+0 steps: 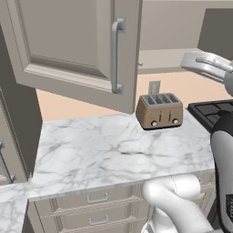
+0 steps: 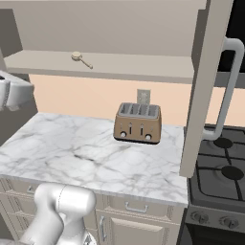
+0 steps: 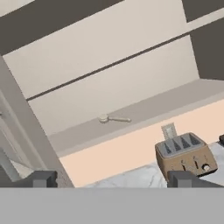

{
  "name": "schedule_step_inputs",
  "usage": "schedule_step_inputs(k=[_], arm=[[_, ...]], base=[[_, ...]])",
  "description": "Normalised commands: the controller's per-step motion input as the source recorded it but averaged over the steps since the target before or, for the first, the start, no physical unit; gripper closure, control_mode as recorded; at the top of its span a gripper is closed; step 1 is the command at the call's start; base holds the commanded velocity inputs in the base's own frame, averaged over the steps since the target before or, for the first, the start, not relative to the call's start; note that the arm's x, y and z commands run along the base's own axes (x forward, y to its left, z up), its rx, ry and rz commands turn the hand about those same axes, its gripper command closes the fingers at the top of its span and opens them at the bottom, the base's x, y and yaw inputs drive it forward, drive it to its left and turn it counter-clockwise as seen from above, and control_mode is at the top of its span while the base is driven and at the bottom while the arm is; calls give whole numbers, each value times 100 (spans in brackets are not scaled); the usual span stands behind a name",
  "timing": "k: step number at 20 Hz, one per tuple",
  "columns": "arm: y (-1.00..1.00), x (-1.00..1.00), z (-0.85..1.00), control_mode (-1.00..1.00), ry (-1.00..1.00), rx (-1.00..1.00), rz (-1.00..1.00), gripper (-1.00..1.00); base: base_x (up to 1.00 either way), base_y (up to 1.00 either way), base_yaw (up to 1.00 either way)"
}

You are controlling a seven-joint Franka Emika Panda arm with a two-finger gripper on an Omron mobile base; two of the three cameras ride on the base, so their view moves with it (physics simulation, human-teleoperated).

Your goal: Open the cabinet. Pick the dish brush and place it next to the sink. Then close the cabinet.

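Note:
The cabinet (image 2: 119, 67) stands open, and its grey-beige left door (image 1: 77, 50) with a silver bar handle (image 1: 117, 54) is swung out over the counter. Its right door (image 2: 206, 86) shows edge-on. The dish brush (image 2: 81, 59), with a small round pale head and a thin handle, lies on the bottom shelf. In the hand view the dish brush (image 3: 111, 118) lies ahead of and above my gripper (image 3: 113, 179), well apart from it. The fingers are spread wide with nothing between them. The sink is out of view.
A copper-brown toaster (image 2: 138, 123) stands on the marble counter (image 1: 100, 150) against the wall, below the shelf. A black stove (image 2: 220, 167) adjoins the counter on the right, partly under the open right door. Drawer fronts (image 1: 98, 198) run below the counter.

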Motion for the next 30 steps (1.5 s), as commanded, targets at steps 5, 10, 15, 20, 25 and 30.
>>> schedule_step_inputs(k=[5, 10, 15, 20, 25, 30], arm=[[-1, 0, -23, -100, 0, 20, 32, -100], [0, 21, -48, -100, 0, 18, 28, -100], [0, 45, -30, -100, -1, 21, 12, -100], [0, 50, -7, -100, 0, 19, 1, -100], [0, 18, 0, -100, 0, 12, 1, -100], [0, 0, 2, -100, 0, 7, 5, -100]], base=[[0, 0, 0], [0, 0, 0], [0, 0, 0], [0, 0, 0], [0, 0, 0], [0, 0, 0]])
